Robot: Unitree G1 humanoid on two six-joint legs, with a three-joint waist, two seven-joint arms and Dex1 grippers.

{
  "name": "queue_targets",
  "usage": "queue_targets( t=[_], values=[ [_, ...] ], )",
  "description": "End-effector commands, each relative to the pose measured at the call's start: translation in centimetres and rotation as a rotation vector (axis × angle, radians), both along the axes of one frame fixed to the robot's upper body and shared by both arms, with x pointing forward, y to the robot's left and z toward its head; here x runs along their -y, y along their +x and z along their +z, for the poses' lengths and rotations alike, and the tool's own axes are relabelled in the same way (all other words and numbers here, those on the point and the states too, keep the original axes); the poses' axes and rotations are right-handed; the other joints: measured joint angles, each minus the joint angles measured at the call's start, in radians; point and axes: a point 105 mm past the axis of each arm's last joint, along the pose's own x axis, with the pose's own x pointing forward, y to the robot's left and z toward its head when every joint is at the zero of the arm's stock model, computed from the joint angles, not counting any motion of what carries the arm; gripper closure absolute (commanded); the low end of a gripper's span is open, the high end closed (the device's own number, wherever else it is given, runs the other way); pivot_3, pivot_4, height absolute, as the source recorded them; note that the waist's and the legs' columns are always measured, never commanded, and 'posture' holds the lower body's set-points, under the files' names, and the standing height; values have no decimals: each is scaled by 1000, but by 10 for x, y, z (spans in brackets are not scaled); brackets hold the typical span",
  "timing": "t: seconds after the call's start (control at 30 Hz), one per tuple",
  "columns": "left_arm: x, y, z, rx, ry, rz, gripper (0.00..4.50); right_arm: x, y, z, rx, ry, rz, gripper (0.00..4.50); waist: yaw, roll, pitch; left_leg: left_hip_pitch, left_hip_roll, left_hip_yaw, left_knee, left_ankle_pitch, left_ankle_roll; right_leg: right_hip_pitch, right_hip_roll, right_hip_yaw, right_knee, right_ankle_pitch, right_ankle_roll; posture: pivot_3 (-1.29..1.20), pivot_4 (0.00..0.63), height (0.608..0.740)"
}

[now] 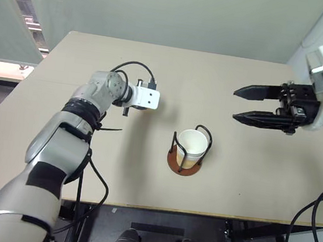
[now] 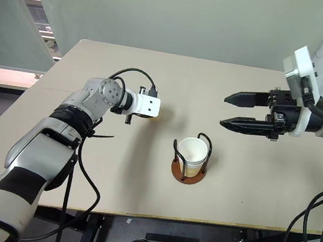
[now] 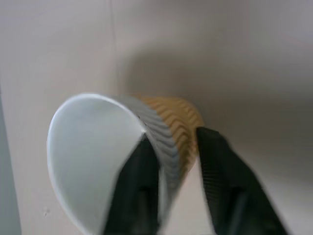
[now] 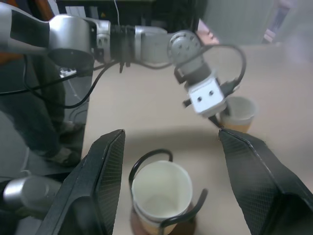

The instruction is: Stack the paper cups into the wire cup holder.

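A paper cup (image 3: 93,161), white inside with a tan ribbed outside, stands upright on the table. My left gripper (image 3: 173,142) is shut on its wall, one finger inside the rim and one outside. The right wrist view shows that cup (image 4: 238,111) just past the left wrist. Another paper cup (image 1: 192,145) stands upright in the wire cup holder (image 1: 174,164), between its two black loops, near the table's middle front. My right gripper (image 1: 235,105) hovers open and empty above the table, to the right of the holder, pointing left.
The tan table (image 1: 248,185) ends at a front edge close below the holder and at a far edge by the wall. Black cables (image 1: 315,216) hang off the right front corner.
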Motion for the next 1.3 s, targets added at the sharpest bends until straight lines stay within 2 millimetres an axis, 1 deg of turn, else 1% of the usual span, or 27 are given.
queue_targets(
  t=[0.03, 0.17, 0.3, 0.43, 0.53, 0.67, 0.77, 0.9, 1.0, 1.1, 1.23, 1.3],
  values=[
    [1, -2, 18, -1, -46, -18, 4483, 5, -6, 12, 92, 27, 26, 1335, 0, 0, 0, 0, 0, 0, 0, 0, 0, 0, 0, 0, 0, 0, 0, 0, 150, 740],
    [5, -13, 23, -81, -99, -62, 4483, 8, -3, 13, 105, 26, 19, 1335, 0, 0, 0, 0, 0, 0, 2, 0, 0, 1, 0, 0, 0, 0, 1, 0, 150, 740],
    [4, -27, 40, -117, -138, -116, 4483, 13, 3, 9, 89, 1, -14, 1335, -1, 0, 0, 0, 0, 0, 4, -1, 1, 1, 0, -1, 0, 1, 1, 0, 150, 740],
    [16, -56, 70, -195, -253, -221, 4483, 25, 15, -5, 62, -100, -98, 1335, 0, 0, 0, 0, 0, 0, 4, -1, 1, 2, 0, -1, 0, 1, 1, 0, 150, 740],
    [23, -80, 86, -241, -289, -288, 4483, 28, 17, -5, 53, -102, -113, 1335, 1, 0, 0, -1, 0, 1, 5, -1, 2, 2, 0, -1, 0, 1, 1, 0, 150, 740],
    [36, -112, 103, -306, -317, -377, 4483, 33, 7, -4, 25, -93, -93, 1335, 1, 0, 0, 0, 1, 1, 7, -1, 2, 3, -1, -1, 1, 1, 1, 0, 150, 740],
    [48, -135, 119, -342, -333, -447, 4483, 39, -11, -2, 10, -100, -51, 1335, 3, 0, 0, -1, 1, 1, 8, -2, 2, 4, -1, -1, 1, 1, 1, 0, 150, 740],
    [60, -151, 134, -381, -347, -514, 4483, 43, -33, 5, 7, -78, -29, 1335, 8, 0, 0, -1, 1, 1, 10, -2, 3, 5, -1, -1, 1, 0, 1, 0, 150, 740],
    [71, -156, 136, -407, -331, -564, 4483, 46, -46, 5, 0, -81, -44, 1335, 10, 0, 0, 1, 1, 1, 11, -2, 3, 8, -1, -1, 1, 0, 0, 0, 150, 740],
    [82, -159, 134, -431, -313, -617, 4483, 49, -52, 6, 14, -68, -77, 1335, 10, 0, 0, 3, 1, 1, 12, -3, 4, 10, -1, -1, 0, 0, 0, 0, 150, 740],
    [98, -157, 124, -459, -268, -675, 4483, 47, -58, 11, 33, -41, -99, 1335, 10, 0, 0, 3, 1, 1, 14, -3, 4, 11, -2, 0, 0, 1, 1, 0, 150, 740],
    [106, -151, 113, -463, -231, -688, 4483, 48, -60, 11, 42, -34, -121, 1335, 10, 0, 0, 3, 1, 1, 14, -3, 4, 11, -1, 0, 0, 1, 1, 0, 150, 740]
  ],
)
